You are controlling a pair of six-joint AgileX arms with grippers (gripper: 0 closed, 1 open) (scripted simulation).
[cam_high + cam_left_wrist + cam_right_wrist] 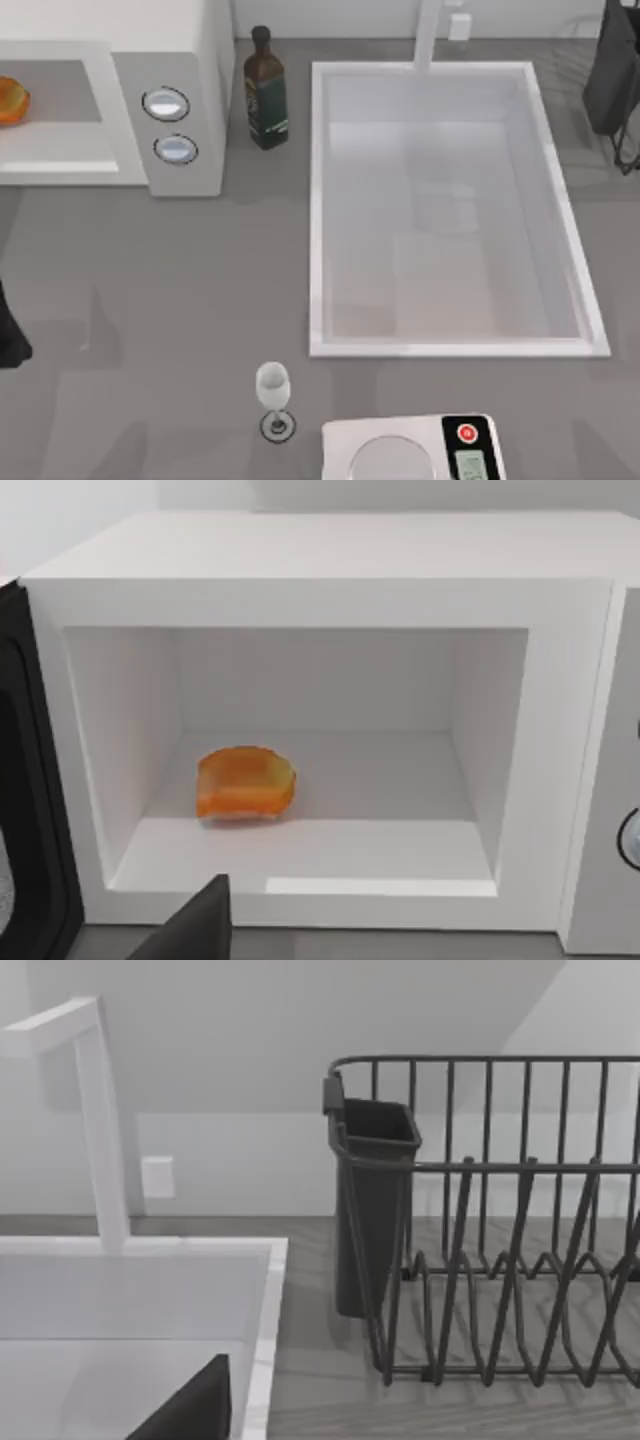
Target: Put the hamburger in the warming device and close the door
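The hamburger [245,785], an orange-tan lump, lies on the floor of the open cavity of the warming device [330,570], toward the cavity's left. From above, the hamburger [12,100] shows inside the white microwave [170,40] at the table's far left, beside its two round knobs [166,104]. The door [22,780] stands swung open at the cavity's left side, its dark inner face showing. My left arm [8,335] is at the left edge of the table, in front of the microwave and apart from the hamburger. My right arm [612,70] is parked at the far right.
A dark bottle [265,90] stands right of the microwave. A large white sink [450,348] with a faucet [428,35] takes up the middle right. A wine glass [273,388] and a white scale [415,450] sit near the front edge. A dark dish rack [500,1240] stands at the back right.
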